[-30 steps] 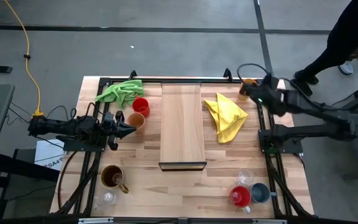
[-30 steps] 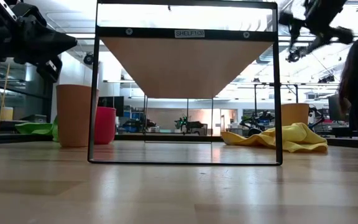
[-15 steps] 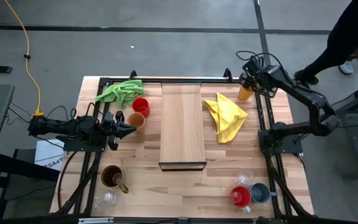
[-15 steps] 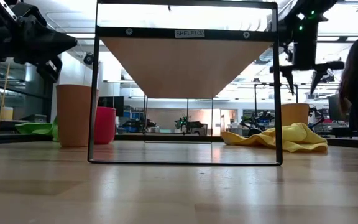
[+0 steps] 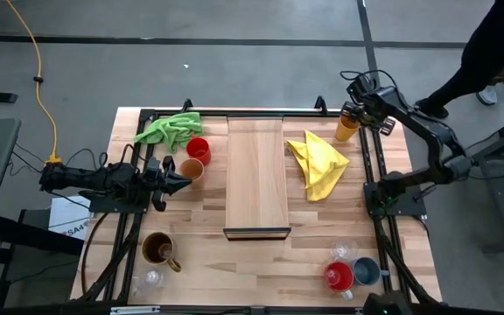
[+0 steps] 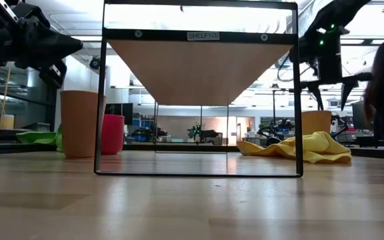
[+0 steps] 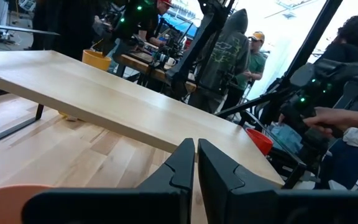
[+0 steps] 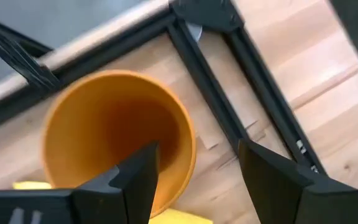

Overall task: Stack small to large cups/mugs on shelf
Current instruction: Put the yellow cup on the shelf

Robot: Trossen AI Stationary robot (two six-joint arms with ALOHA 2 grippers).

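Note:
The orange tumbler (image 5: 346, 129) stands upright at the table's far right corner; it also shows in the low view (image 6: 315, 123) and the right wrist view (image 8: 104, 130). My right gripper (image 8: 197, 168) is open just above it and points down. One finger is over the tumbler's mouth, the other outside its wall. My left gripper (image 5: 180, 182) is shut and empty, held above the table next to the peach tumbler (image 5: 192, 169). A red mug (image 5: 198, 149) stands behind that tumbler. The shelf (image 5: 256, 175) stands in the middle of the table.
A green cloth (image 5: 169, 129) lies far left and a yellow cloth (image 5: 318, 164) lies right of the shelf. A brown mug (image 5: 157, 248) and a clear glass (image 5: 151, 278) stand near left. A red mug (image 5: 339, 276), a grey-blue mug (image 5: 366, 271) and a glass (image 5: 343, 251) stand near right. A person (image 5: 497, 52) stands beyond the right side.
My right gripper has swung toward the table's far right corner, turned to point down, and come down toward the orange tumbler. It now hangs just above the tumbler's rim.

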